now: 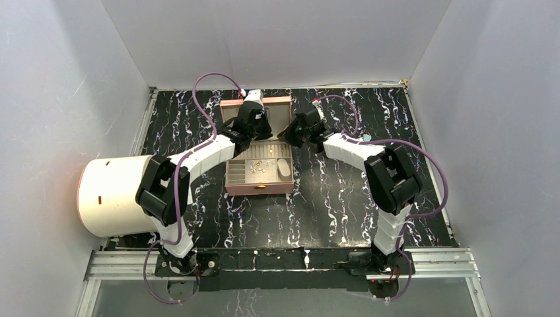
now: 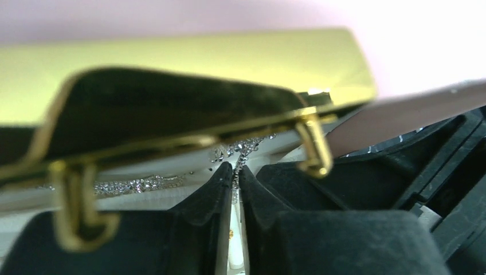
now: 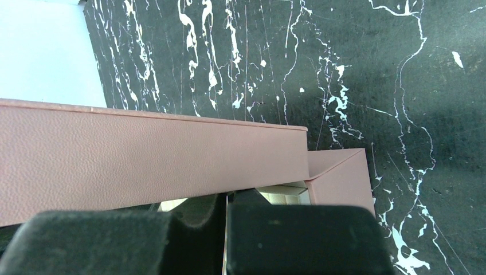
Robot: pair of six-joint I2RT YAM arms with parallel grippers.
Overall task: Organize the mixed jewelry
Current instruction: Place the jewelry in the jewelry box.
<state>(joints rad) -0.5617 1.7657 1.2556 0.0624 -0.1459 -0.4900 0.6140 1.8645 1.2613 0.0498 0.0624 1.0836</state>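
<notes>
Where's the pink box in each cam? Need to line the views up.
Top external: pink box at table centre, lid raised at the back.
Left wrist: close up and blurred, with a pink edge at the right.
Right wrist: pink wall running across the left and middle.
Shared landmark: black marbled table, only a sliver in left wrist.

jewelry (image 1: pixel 261 167) | tiny gold rings, loose, scattered | middle compartments of open box (image 1: pixel 259 189) | chain (image 2: pixel 243 150) | thin, silvery, glittering, on pale surface
</notes>
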